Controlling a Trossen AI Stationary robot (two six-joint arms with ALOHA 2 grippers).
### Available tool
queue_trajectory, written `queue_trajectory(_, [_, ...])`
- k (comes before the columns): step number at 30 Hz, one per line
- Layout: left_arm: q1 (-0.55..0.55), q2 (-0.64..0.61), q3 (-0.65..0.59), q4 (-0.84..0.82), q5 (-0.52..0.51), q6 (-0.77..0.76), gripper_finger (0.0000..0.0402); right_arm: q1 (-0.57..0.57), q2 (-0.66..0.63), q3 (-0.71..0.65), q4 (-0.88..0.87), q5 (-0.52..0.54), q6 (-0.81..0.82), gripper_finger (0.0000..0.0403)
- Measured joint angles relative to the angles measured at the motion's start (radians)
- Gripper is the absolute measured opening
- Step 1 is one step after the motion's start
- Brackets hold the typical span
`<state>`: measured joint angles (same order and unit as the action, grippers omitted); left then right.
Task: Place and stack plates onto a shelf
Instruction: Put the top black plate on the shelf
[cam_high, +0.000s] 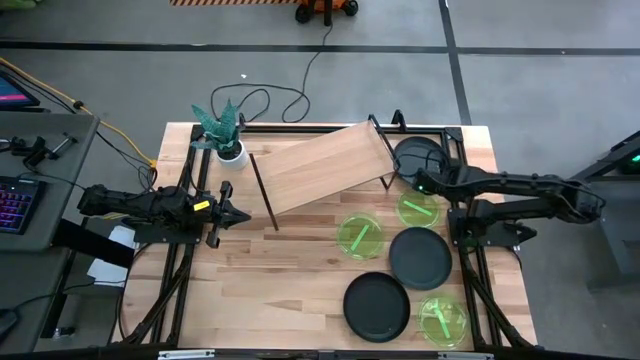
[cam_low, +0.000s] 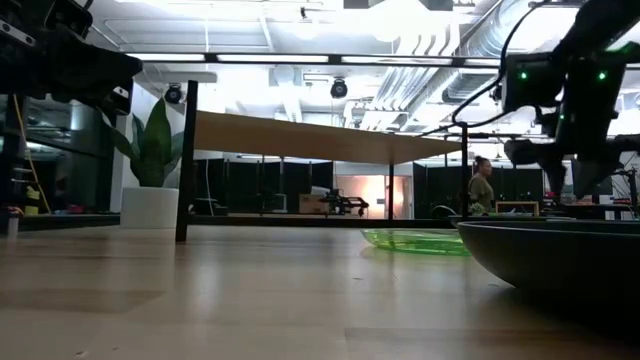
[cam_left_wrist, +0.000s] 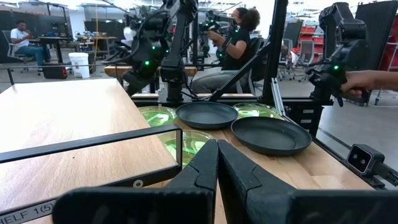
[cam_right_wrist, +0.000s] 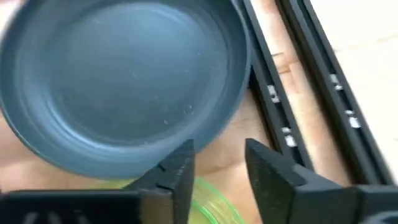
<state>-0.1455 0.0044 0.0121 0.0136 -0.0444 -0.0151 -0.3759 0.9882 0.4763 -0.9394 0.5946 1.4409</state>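
Note:
The shelf (cam_high: 320, 165) is a light wooden board on black legs, standing askew at the table's far middle. Three dark grey plates lie flat on the table: one at the far right (cam_high: 418, 155), one (cam_high: 420, 257) and one near the front (cam_high: 377, 306). Three green plates (cam_high: 418, 208), (cam_high: 360, 237), (cam_high: 442, 320) lie among them. My right gripper (cam_high: 410, 180) is open and hovers over the near rim of the far dark plate (cam_right_wrist: 124, 81), with a green plate's edge (cam_right_wrist: 211, 199) below it. My left gripper (cam_high: 235, 213) is shut, left of the shelf, raised off the table.
A potted plant (cam_high: 225, 135) stands at the shelf's far left corner. Black frame rails (cam_right_wrist: 292, 81) run along the table's right side next to the dark plate. People sit and stand beyond the table (cam_left_wrist: 239, 37); a hand (cam_left_wrist: 373, 79) shows on another black arm.

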Motion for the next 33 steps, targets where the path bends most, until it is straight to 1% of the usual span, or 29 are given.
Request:
queue_trajectory(3, [0.000,0.000,0.000,0.000,0.000,0.000,0.0000,-0.013,0.000,-0.049,0.102,0.007,0.026,0.0155])
queue_trajectory(6, [0.000,0.000,0.000,0.000,0.000,0.000,0.0000,-0.042,0.000,-0.098,0.181,0.006,0.028,0.0156])
queue_trajectory(11, [0.000,0.000,0.000,0.000,0.000,0.000,0.0000,-0.084,0.000,-0.166,0.255,0.009,0.073,0.0144])
queue_trajectory(18, [0.000,0.000,0.000,0.000,0.000,0.000,0.0000,-0.123,0.000,-0.278,0.502,0.034,0.086,0.0130])
queue_trajectory(22, [0.000,0.000,0.000,0.000,0.000,0.000,0.0000,-0.129,0.000,-0.276,0.499,0.081,0.112,0.0121])
queue_trajectory(24, [0.000,0.000,0.000,0.000,0.000,0.000,0.0000,-0.129,0.000,-0.276,0.509,0.100,0.114,0.0110])
queue_trajectory(26, [0.000,0.000,0.000,0.000,0.000,0.000,0.0000,-0.129,0.000,-0.276,0.519,0.123,0.115,0.0090])
queue_trajectory(30, [0.000,0.000,0.000,0.000,0.000,0.000,0.0000,-0.129,0.000,-0.276,0.529,0.175,0.114,0.0020])
queue_trajectory(31, [0.000,0.000,0.000,0.000,0.000,0.000,0.0000,-0.129,0.000,-0.276,0.530,0.187,0.109,0.0011])
queue_trajectory(33, [0.000,0.000,0.000,0.000,0.000,0.000,0.0000,-0.129,0.000,-0.276,0.540,0.196,0.107,0.0011])
